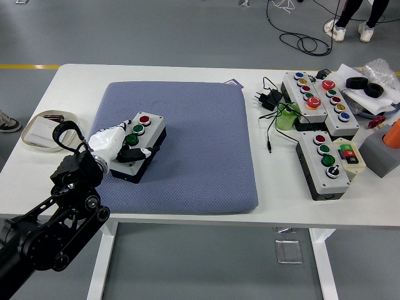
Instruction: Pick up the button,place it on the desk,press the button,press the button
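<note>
A grey button box (pixel 147 140) with a red button (pixel 145 119) and two green buttons (pixel 135 134) lies on the blue pad (pixel 200 150), left of the pad's middle. My left hand (pixel 122 142), white with black fingertips, lies over the box's left and near part. Its fingers (pixel 120 128) stretch along the left edge towards the red button, and the thumb (pixel 134 154) crosses the box's near end, hiding the lowest control. The fingers are not curled round the box. My right arm is out of the picture.
Three more button boxes (pixel 315 94) (pixel 323 164) stand at the right with a black power adapter (pixel 265 99), a green cup (pixel 285 119) and cables. A shallow dish (pixel 44 128) sits at the left edge. A person's feet (pixel 350 28) show at top right.
</note>
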